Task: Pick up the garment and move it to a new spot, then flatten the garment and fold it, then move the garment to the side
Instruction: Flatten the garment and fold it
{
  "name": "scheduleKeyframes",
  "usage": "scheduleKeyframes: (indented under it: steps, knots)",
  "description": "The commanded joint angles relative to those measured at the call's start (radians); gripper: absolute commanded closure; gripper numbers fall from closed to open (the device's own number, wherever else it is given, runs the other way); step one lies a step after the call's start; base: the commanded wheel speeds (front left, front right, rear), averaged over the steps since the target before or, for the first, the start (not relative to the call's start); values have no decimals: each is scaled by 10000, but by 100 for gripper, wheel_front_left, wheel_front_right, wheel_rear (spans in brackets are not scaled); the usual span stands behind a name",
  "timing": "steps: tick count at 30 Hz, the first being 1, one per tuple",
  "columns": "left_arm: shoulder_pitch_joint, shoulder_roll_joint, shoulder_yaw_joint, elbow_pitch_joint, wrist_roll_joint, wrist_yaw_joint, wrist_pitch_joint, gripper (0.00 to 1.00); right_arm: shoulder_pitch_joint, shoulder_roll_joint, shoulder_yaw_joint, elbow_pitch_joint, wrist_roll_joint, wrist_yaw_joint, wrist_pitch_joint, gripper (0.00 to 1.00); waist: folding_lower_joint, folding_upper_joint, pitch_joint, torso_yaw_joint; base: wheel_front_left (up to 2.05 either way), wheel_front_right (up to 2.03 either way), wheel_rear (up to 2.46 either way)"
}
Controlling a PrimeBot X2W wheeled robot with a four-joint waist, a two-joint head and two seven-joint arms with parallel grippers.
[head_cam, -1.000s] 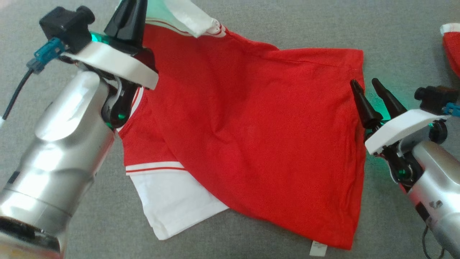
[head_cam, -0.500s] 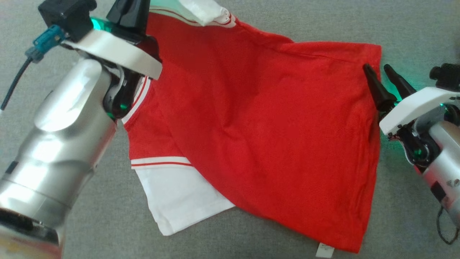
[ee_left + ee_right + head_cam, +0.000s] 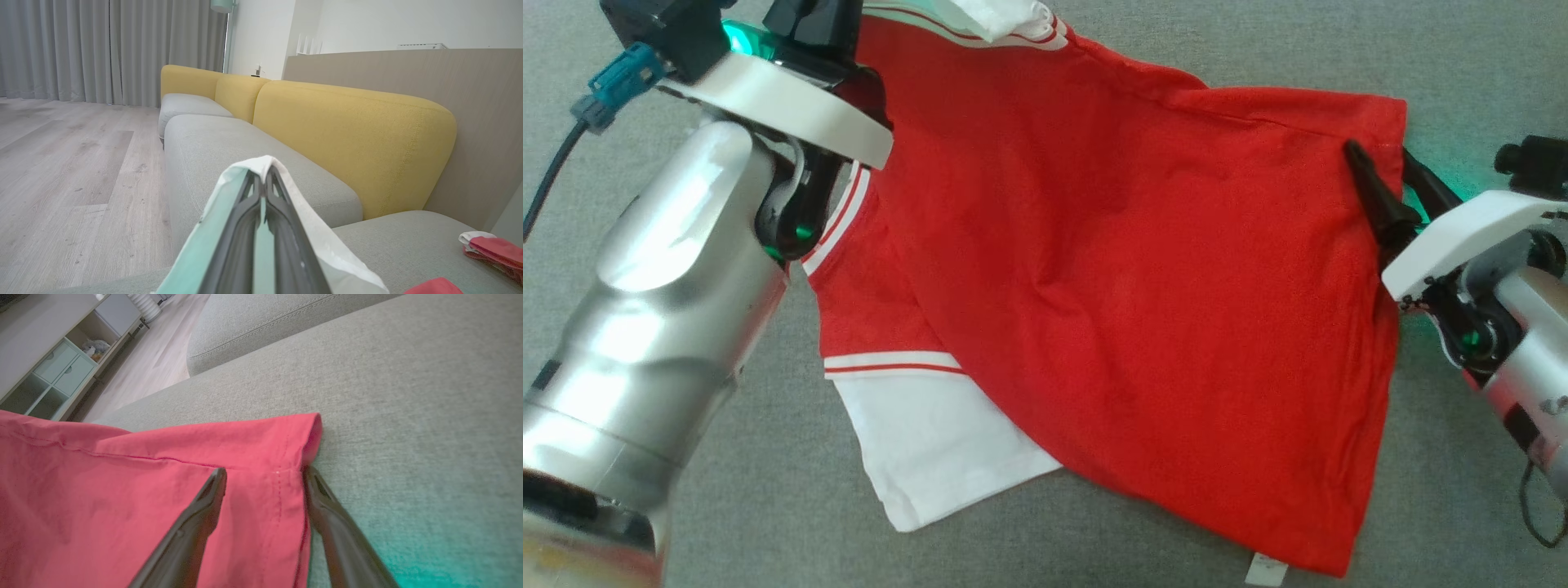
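The red garment (image 3: 1111,310) with white sleeves lies spread on the grey sofa cushion (image 3: 1462,65), one white sleeve (image 3: 931,457) sticking out at the lower left. My left gripper (image 3: 821,12) is at the garment's top left corner, shut on its white sleeve fabric (image 3: 327,245), which wraps the closed fingers (image 3: 263,175) and lifts that corner. My right gripper (image 3: 1380,155) is open at the far right hem corner. In the right wrist view, one finger (image 3: 204,506) lies over the red cloth (image 3: 122,490) and the other (image 3: 327,514) sits at the hem's edge.
Yellow backrests (image 3: 351,134) line the sofa behind the grey seats. A second red and white garment (image 3: 490,249) lies on the cushion to the right. Wooden floor (image 3: 69,163) runs past the sofa's end, with a shelf unit (image 3: 61,371) beyond.
The whole picture has shifted with the camera. My right gripper has moved in on the hem corner, so the edge now lies between its fingers. The left gripper stays shut on the sleeve.
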Motion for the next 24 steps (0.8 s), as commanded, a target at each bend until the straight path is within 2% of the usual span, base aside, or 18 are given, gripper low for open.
scheduleKeyframes:
  steps: [1,3,4,6,10,13,14,15,16,17,18,24]
  knots:
    - [-521,382,498,-240,62,14,-92,100,3,-266,146,-165,119,67,-90,8,0,0,5,-3,0,0,0]
    - [-522,384,518,-247,62,14,-92,100,-28,-321,271,-158,206,67,-137,34,0,0,19,-4,0,0,0]
    - [-526,388,525,-253,64,14,-92,100,-53,-342,323,-142,245,67,-174,55,0,0,30,-4,0,0,0]
    - [-539,403,527,-262,67,14,-93,100,-111,-364,418,-103,321,67,-253,58,0,0,56,-1,0,0,0]
    - [-558,439,526,-257,67,14,-93,100,-219,-394,626,-36,480,67,-354,76,0,0,86,17,0,0,0]
    - [-548,447,532,-239,62,14,-93,100,-270,-405,774,7,585,67,-448,80,0,0,73,25,0,0,0]
    - [-540,450,528,-230,63,14,-93,100,-282,-408,823,28,615,67,-473,78,0,0,64,27,0,0,0]
    - [-529,454,519,-220,63,14,-93,100,-295,-413,868,77,639,67,-504,72,0,0,53,25,0,0,0]
    - [-518,462,502,-198,59,14,-93,100,-341,-435,938,181,667,67,-589,51,0,0,38,20,0,0,0]
    - [-518,467,498,-191,56,14,-93,100,-370,-449,964,223,693,67,-621,35,0,0,34,17,0,0,0]
    - [-521,472,498,-186,53,14,-93,100,-399,-461,997,252,714,67,-645,28,0,0,33,15,0,0,0]
    - [-504,506,528,-162,39,14,-93,100,-507,-572,1213,248,880,67,-727,26,0,0,-6,-35,0,0,0]
